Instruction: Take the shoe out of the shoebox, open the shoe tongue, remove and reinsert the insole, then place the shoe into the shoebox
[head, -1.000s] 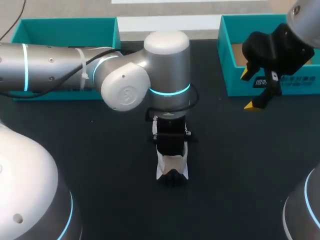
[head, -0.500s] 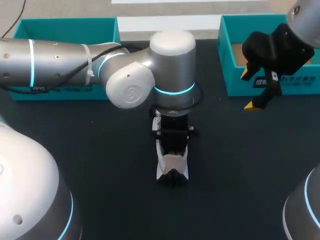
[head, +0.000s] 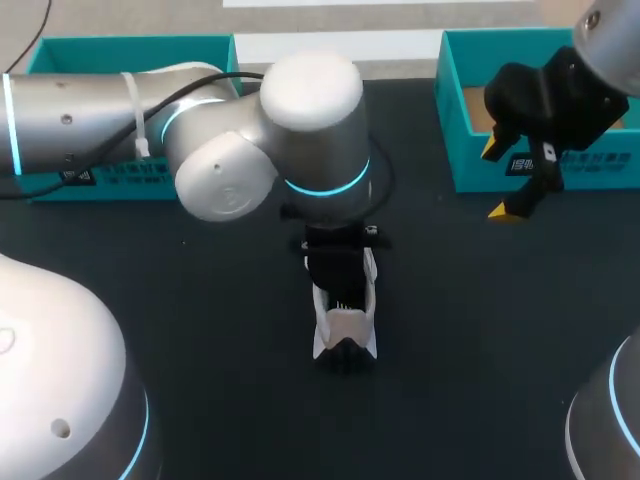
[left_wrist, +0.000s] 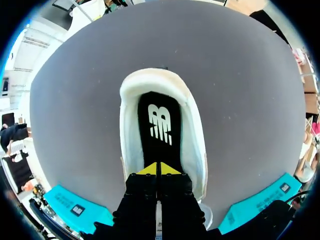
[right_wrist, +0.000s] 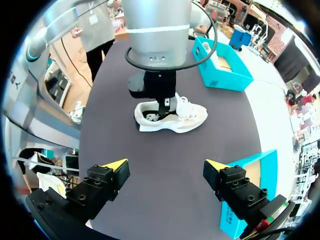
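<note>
At table (head: 480, 330) centre: shoe (head: 345, 335) out of box (head: 600, 172), hasn't moved | L hand (left_wrist: 159, 169) clenched, tips together on insole (left_wrist: 159, 120) in shoe; its arm (head: 100, 110) swung left just now | I reckon no insole pull under way | R hand (right_wrist: 166, 164) released, by box.

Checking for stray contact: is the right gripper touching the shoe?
Apart. In the right wrist view the right gripper is open, with a stretch of bare table between its yellow tips and the shoe.

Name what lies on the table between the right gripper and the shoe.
Nothing: the right wrist view shows only bare table between the right gripper and the shoe.
</note>
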